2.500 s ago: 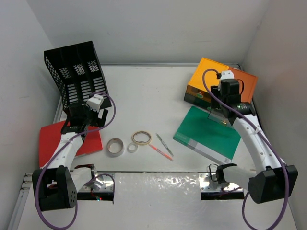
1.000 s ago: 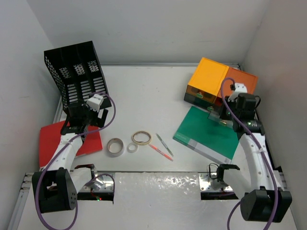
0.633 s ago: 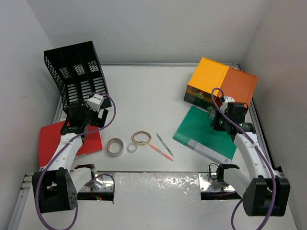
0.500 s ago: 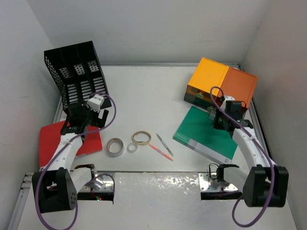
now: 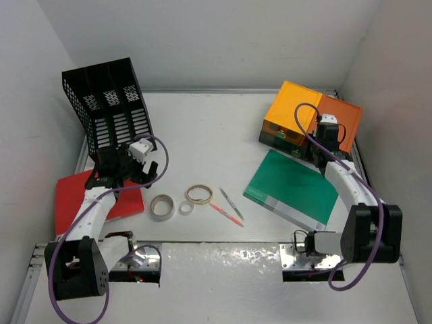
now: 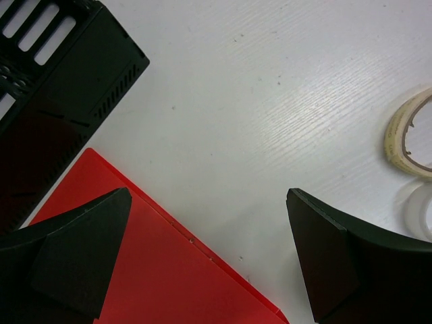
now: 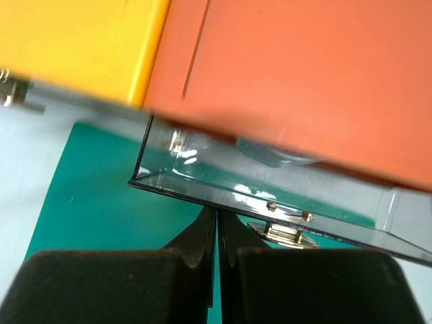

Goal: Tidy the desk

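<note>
Surface: the white surface (image 5: 216, 135) is lying beneath both my tools, running from the black mesh rack (image 5: 108, 101) on the left to the orange-topped drawer unit (image 5: 297, 115) on the right.
Left tool: my left tool (image 6: 209, 250) is hanging spread wide and holding nothing. It is hovering over bare surface at the edge of the red folder (image 6: 135, 277), with the rack's base just beyond and a tape roll (image 6: 405, 135) off to one side.
Middle: three tape rings (image 5: 162, 207) and two pens (image 5: 226, 214) are lying on the surface between my arms.
Right tool: my right tool (image 7: 217, 233) is staying pressed together, pinching nothing. It is pointing at the clear drawer front (image 7: 270, 196) under the orange top, above the far edge of the green folder (image 5: 293, 189). I cannot tell whether it is touching.
Change, left: my left wrist is now sitting turned a little toward the middle.
Change, right: my right arm is now reaching lower down at the drawer unit.
Change, items: everything lying on the surface is keeping its place.
</note>
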